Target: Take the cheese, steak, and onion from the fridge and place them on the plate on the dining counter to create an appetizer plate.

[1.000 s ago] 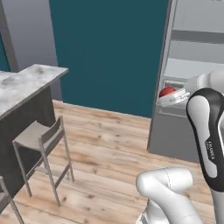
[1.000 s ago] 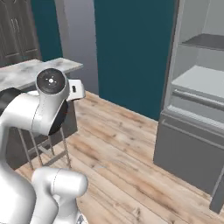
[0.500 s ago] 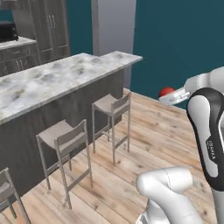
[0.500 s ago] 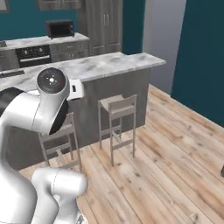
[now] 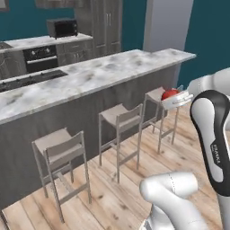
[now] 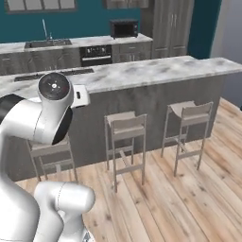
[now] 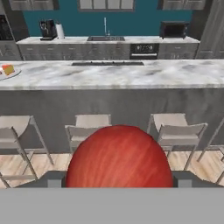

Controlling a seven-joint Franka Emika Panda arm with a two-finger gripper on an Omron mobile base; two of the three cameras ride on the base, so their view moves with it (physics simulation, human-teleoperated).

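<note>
The base has swung from the fridge toward the dining counter (image 5: 103, 74); stools (image 5: 123, 117) line its near side. The gripper (image 5: 176, 97), raised beside the arm, clasps the onion (image 7: 119, 157). Cheese (image 7: 8, 69) lies on the plate (image 7: 8, 75) at the counter's left.

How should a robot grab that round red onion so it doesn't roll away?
Across its widest middle, one finger on each side, as the gripper has it now. The onion is a smooth ball with no handle or flat face, so squeezing above or below the middle would likely let it slip out. Coming straight at it, with its roundest part between the fingers, looks safest.
</note>
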